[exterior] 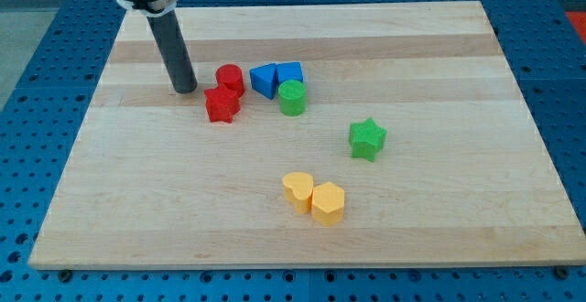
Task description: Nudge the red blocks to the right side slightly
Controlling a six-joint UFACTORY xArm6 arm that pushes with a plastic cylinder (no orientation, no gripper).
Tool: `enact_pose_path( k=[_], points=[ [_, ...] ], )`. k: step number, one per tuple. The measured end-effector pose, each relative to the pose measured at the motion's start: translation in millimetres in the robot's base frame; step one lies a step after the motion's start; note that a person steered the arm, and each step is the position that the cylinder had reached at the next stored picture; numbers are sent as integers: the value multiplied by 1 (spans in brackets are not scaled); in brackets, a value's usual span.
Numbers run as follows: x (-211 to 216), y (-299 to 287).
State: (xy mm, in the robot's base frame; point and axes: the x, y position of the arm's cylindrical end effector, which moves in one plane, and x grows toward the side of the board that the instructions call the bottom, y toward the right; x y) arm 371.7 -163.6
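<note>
A red cylinder point(229, 79) and a red star-shaped block point(222, 104) sit together left of the board's middle, the star just below the cylinder and touching it. My tip point(186, 90) rests on the board just to the left of both red blocks, a small gap away from them. The dark rod rises from it toward the view's top.
Two blue blocks point(264, 79) point(289, 73) and a green cylinder point(292, 98) lie close to the right of the red blocks. A green star point(367, 139) is farther right. Two yellow blocks point(298, 190) point(328, 202) sit near the view's bottom. The wooden board point(458, 64) has edges all round.
</note>
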Motion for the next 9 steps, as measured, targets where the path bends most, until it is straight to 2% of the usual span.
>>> enact_pose_path(
  k=[2,9],
  points=[
    [0,28],
    [-1,30]
  ],
)
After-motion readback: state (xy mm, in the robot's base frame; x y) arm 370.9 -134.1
